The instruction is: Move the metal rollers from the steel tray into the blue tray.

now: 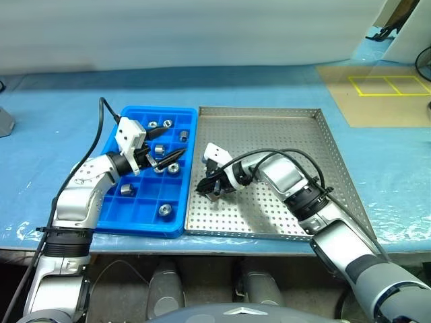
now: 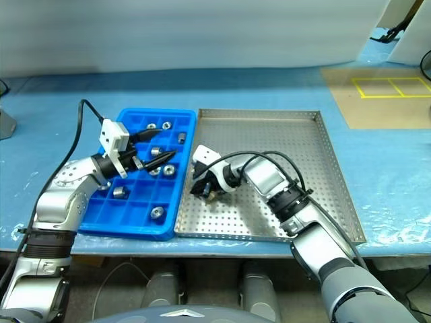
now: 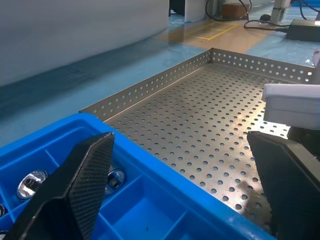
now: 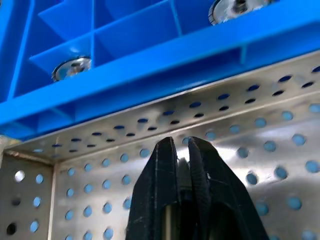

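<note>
The steel tray [image 1: 283, 134] lies in the middle of the blue-covered table, with the blue tray [image 1: 161, 110] touching its left side. Several metal rollers [image 1: 164, 210] sit in separate compartments of the blue tray. My left gripper [image 1: 173, 145] hovers open over the blue tray's middle, pointing toward the steel tray, nothing between its fingers [image 3: 85, 185]. My right gripper [image 1: 202, 187] is down at the steel tray's left rim, angled toward the blue tray. In the right wrist view its fingers [image 4: 162, 190] are pressed together, with nothing held between them.
A brown board with yellow taped rectangles [image 1: 390, 84] lies at the back right. A grey object [image 1: 3, 121] sits at the far left edge. A black cable [image 1: 94, 145] loops off my left wrist. The steel tray's raised rims [image 1: 337, 161] border its perforated floor.
</note>
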Controlling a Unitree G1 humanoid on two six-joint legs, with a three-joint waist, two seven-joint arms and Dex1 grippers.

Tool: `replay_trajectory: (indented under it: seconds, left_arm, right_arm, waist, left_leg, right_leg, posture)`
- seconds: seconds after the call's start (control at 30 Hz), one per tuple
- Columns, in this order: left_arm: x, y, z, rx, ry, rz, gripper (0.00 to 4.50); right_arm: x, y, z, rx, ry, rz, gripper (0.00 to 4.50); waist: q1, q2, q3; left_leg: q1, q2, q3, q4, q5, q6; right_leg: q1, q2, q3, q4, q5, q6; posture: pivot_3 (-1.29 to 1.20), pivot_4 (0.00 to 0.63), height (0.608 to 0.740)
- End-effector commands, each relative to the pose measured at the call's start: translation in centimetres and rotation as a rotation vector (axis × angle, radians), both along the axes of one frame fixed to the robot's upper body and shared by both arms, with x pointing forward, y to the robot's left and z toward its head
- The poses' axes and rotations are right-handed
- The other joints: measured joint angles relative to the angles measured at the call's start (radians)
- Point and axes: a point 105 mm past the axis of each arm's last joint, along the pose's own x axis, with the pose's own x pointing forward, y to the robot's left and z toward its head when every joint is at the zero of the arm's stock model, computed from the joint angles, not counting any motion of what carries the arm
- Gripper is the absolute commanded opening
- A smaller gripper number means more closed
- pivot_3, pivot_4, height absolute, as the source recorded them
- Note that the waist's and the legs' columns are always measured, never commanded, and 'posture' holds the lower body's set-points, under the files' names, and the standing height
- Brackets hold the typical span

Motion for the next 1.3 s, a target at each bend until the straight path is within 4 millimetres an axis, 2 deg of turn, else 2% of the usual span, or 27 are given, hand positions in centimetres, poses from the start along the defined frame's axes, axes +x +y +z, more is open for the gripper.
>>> replay_trajectory:
  seconds: [0.03,0.2,0.43,0.53,0.6,0.73,0.87,1.3]
  left_arm:
    - [0.0,-0.2,1.4,0.004,-0.059,-0.012,4.50]
    - [0.2,-0.1,1.5,0.007,-0.063,-0.010,4.50]
    - [0.3,0.1,1.5,0.013,-0.069,0.002,4.50]
    - [0.3,0.2,1.5,0.013,-0.068,0.006,4.50]
    - [0.3,0.2,1.4,0.013,-0.066,0.008,4.50]
    - [0.4,0.2,1.2,0.011,-0.064,0.009,4.50]
    - [0.4,0.2,1.2,0.009,-0.063,0.008,4.50]
    - [0.5,0.3,1.2,0.016,-0.055,-0.004,4.50]
  right_arm:
    - [2.0,0.1,1.7,0.037,-0.070,-0.041,0.53]
    - [4.1,0.6,3.3,0.084,-0.125,-0.089,0.53]
    - [6.1,1.2,4.8,0.136,-0.154,-0.138,0.53]
    - [5.7,1.7,4.7,0.162,-0.116,-0.115,1.14]
    - [4.9,2.3,4.8,0.192,-0.078,-0.081,1.72]
    - [3.3,3.3,4.9,0.216,-0.007,-0.028,3.12]
    - [2.3,3.2,4.4,0.187,0.014,-0.013,4.48]
    - [-2.4,3.0,2.0,0.103,0.084,0.147,4.48]
  waist:
    - [0.000,0.000,0.000]
    - [-0.003,0.000,0.000]
    - [-0.007,0.000,0.000]
    - [-0.006,0.000,0.000]
    - [-0.006,0.000,0.000]
    - [-0.011,0.000,0.000]
    - [-0.015,0.000,0.000]
    - [-0.011,0.000,0.000]
  left_leg:
    - [0.000,0.000,0.000,0.000,0.000,0.000]
    - [0.000,0.000,0.000,0.000,0.000,0.000]
    - [-0.001,0.000,0.000,0.000,0.000,0.000]
    - [-0.001,0.000,0.000,0.000,0.000,0.000]
    - [-0.002,0.000,0.000,0.000,0.000,0.000]
    - [-0.002,0.001,0.000,0.000,0.000,0.000]
    - [-0.002,0.001,0.000,0.000,0.000,0.000]
    - [0.000,0.002,0.000,0.000,0.001,-0.002]
  right_leg:
    - [0.000,0.000,0.000,0.000,0.000,0.000]
    - [0.000,0.000,0.000,0.000,0.000,0.000]
    - [-0.001,0.000,0.000,0.000,0.000,-0.001]
    - [-0.001,0.000,0.000,0.000,0.000,-0.001]
    - [-0.001,0.000,0.000,0.000,0.000,-0.001]
    - [-0.002,0.000,0.000,0.000,0.000,-0.001]
    - [-0.004,0.001,0.000,0.002,0.000,-0.002]
    - [-0.004,0.001,0.000,0.005,-0.001,-0.003]
  posture:
    - [-0.15,0.150,0.740]
    - [-0.16,0.150,0.740]
    - [-0.15,0.150,0.740]
    - [-0.15,0.150,0.740]
    - [-0.15,0.150,0.740]
    - [-0.16,0.150,0.740]
    - [-0.16,0.150,0.740]
    - [-0.17,0.150,0.740]
